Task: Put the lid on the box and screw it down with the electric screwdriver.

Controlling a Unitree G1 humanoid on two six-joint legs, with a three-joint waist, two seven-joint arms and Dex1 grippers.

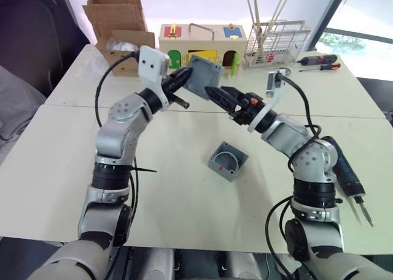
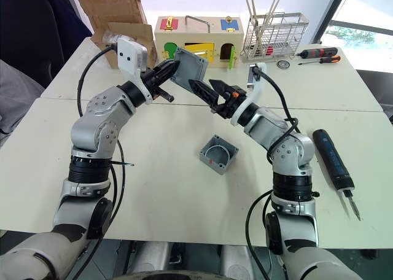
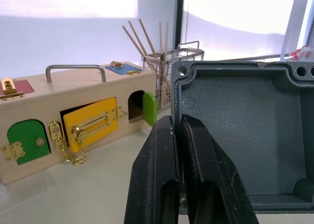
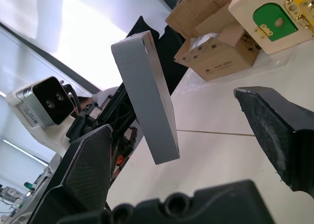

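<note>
Furthest left of the working things, the left gripper (image 1: 182,82) is raised above the far half of the white table (image 1: 178,218), its two black fingers pinched tight on one rim of the lid (image 1: 204,76). The left wrist view shows them clamped across the rim wall, with the lid's hollow underside and its corner screw holes facing that camera. The lid is held on edge, well clear of the table, its flat outer face turned away from the robot.

Just to the right of the lid, the right gripper (image 2: 209,88) points at it with its fingers spread wide and nothing between them. In the right wrist view the lid's thin edge stands between the two open pads; whether either pad already touches it is hard to tell, though they look just apart.

Lower and nearer the robot, the box (image 1: 228,161) sits open side up on the table, between the two arms and below the lid. Any move to seat the lid would have to carry it down and toward the robot, and tip it flat.

Far right, the electric screwdriver (image 2: 332,161) lies on the table beside the right arm, bit toward the robot, clearly nearer the right gripper
</note>
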